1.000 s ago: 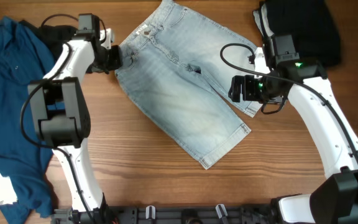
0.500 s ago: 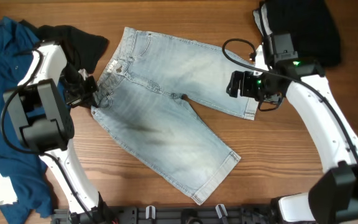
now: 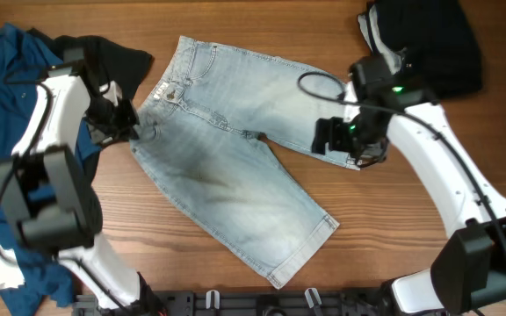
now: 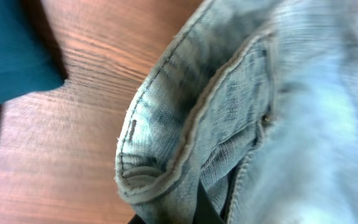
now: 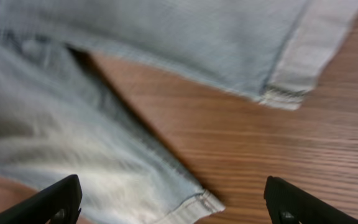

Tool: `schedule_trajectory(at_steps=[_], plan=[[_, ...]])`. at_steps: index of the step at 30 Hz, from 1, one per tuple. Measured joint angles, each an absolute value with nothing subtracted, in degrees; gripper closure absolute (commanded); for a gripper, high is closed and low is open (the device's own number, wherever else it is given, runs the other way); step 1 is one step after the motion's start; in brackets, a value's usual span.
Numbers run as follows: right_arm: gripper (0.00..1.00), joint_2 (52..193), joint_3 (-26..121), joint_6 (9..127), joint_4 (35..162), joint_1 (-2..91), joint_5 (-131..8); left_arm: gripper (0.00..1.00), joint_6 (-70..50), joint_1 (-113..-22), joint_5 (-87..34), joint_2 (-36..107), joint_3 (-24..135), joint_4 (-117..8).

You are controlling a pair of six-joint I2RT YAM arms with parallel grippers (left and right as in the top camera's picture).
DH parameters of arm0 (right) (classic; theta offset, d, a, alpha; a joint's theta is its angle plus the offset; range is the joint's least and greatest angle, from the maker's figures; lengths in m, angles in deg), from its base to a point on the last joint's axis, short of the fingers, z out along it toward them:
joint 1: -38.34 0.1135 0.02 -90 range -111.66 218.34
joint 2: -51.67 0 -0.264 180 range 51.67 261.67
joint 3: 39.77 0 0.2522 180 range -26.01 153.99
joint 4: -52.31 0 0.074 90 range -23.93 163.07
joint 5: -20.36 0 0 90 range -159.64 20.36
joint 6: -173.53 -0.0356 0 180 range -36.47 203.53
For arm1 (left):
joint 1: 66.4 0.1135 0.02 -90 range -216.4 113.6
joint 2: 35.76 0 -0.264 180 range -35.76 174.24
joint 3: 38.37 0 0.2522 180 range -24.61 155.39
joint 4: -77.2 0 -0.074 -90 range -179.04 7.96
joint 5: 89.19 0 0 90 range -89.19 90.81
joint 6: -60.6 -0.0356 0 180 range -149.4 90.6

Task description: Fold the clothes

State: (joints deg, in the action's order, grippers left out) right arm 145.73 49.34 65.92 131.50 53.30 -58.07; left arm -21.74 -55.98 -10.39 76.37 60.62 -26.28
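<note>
Far left, blue shirt (image 3: 7, 105) is lying heaped. left gripper (image 3: 123, 130) is pinching the waistband corner of the denim shorts (image 3: 227, 175), which are lying spread on the table (image 3: 385, 254). right gripper (image 3: 321, 138) is hovering, fingers spread, by the upper leg hem. Risk: a one-corner pull skewing the shorts, or the thin pinch slipping.

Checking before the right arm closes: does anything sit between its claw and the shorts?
Nothing visible does. The right claw hangs open directly above the shorts, with only denim and bare table showing between its fingertips.
</note>
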Motion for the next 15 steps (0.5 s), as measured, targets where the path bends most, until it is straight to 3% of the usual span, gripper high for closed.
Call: schedule_trajectory(at_steps=[1,3,4,5,11,15], plan=[[0.06,145.7,49.3,65.5,131.5,55.2,-58.1,0.90,-21.7,-56.4,-10.7,73.7,60.6,-26.1],[0.06,145.7,49.3,65.0,131.6,57.7,-58.0,0.44,-21.6,-57.4,-11.0,69.8,60.6,-25.1],[0.06,145.7,49.3,64.8,131.9,58.3,-58.0,0.12,-21.9,-57.7,-11.0,68.6,60.6,-24.3],[0.06,145.7,49.3,64.7,132.6,58.7,-58.0,0.00,-21.8,-57.8,-11.0,67.9,60.6,-23.4],[0.04,145.3,49.2,64.3,134.6,61.1,-58.1,0.00,-21.6,-57.8,-10.6,67.6,60.6,-22.9],[0.04,145.0,44.9,65.1,119.9,66.9,-59.4,0.00,-21.6,-57.8,-10.7,63.2,60.4,-26.9]])
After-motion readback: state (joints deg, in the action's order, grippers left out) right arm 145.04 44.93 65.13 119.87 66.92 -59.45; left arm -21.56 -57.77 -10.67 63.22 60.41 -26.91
